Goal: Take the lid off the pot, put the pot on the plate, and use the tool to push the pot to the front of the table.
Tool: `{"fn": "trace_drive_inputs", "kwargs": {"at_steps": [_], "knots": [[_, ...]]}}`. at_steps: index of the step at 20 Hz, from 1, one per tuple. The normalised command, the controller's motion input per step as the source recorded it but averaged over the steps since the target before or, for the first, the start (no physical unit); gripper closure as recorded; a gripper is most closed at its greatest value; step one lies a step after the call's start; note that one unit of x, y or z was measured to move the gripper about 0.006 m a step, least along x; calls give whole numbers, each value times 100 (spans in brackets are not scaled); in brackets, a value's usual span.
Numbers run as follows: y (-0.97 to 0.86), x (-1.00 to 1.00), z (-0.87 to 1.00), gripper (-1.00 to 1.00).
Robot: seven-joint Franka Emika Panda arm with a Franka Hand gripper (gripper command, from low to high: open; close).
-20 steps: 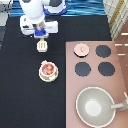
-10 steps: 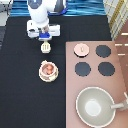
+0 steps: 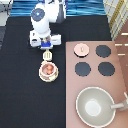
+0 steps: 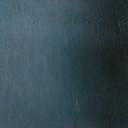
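Since half a second ago the arm has come down the exterior view toward its bottom, and the tool (image 3: 47,54) has travelled with it, closing most of the gap to the pot. Taking things by size: the black counter (image 3: 20,90) carries the work on the exterior view's left, the pinkish stove panel (image 3: 120,75) fills the right, and the big grey sink (image 3: 95,106) sits at the bottom right, well out of the way. The plate (image 3: 40,74) lies on the counter with the pot (image 3: 48,70) already set on it, red balls showing inside, so that step looks done. The lid (image 3: 81,49) rests on the stove panel among the burners, well apart from the pot. The gripper (image 3: 46,46) stands just above the pot in the exterior view, and we judge the fingers to be closed on the tool's handle, since the slotted head hangs straight out below the hand and moved with it. To push well, we would keep the head square to the pot's far wall and centred on it (an off-centre contact would likely spin it or slide it off the plate). As for pose, the arm reaches down from the view's top, the hand pointing at the counter and the tool in line with the pot. The wrist view shows only a dark blur.
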Motion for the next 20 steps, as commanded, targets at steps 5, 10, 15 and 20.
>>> {"fn": "trace_drive_inputs", "kwargs": {"at_steps": [5,10,15,20], "knots": [[33,80,11,100],[12,95,49,100],[12,73,58,100],[33,-6,11,100]]}}
